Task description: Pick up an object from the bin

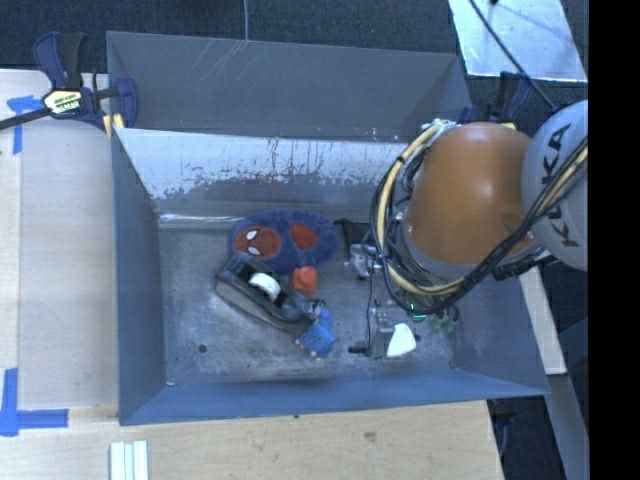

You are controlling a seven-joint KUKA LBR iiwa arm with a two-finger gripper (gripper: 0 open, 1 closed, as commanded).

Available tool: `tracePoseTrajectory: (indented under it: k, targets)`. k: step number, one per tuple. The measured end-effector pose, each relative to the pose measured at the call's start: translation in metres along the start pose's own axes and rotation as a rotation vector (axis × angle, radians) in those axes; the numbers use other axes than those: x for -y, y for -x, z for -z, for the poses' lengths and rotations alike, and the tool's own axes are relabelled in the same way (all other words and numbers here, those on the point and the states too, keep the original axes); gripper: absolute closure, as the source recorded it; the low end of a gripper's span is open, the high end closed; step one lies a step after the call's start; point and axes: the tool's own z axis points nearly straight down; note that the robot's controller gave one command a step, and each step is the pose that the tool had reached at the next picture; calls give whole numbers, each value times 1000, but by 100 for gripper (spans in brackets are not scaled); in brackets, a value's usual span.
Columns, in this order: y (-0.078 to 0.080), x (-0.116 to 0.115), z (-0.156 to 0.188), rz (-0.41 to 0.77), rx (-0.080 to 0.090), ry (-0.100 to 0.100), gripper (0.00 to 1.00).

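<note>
- Grey metal bin (140, 268) fills my feed. The arm comes in from 3 o'clock, and its orange cover (465, 193), ringed by cables, hangs over that side of the floor.
- Under the cover, the gripper (376, 336) sits low at about 4 o'clock on the bin floor, close to the front wall.
- I cannot tell whether the gripper is spread or closed. Dark hardware and cables crowd that spot.
- A small white piece (401, 343) lies just beside the gripper at its 3 o'clock. I cannot tell whether the two touch or whether the piece is clamped.
- A small blue object (320, 338) lies at the gripper's 9 o'clock, near it but apart.
- A black tape dispenser (262, 293) with a white roll lies slantwise at the middle of the floor. Its lower end is against the small blue object.
- A small orange thing (305, 280) sits just off the dispenser at its 1 o'clock.
- A blue fuzzy toy (282, 240) with a red spider-mask face and an orange-red patch lies at 12 o'clock of this cluster, toward the back wall and well apart from the gripper.
</note>
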Motion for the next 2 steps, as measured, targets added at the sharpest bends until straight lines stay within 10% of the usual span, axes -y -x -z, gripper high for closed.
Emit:
tracePoseTrajectory:
  k: [1, 2]
  targets:
    - [62, -5, -115, 146, 13, -4, 0]
    - [52, -12, -116, 357, 34, -5, 0]
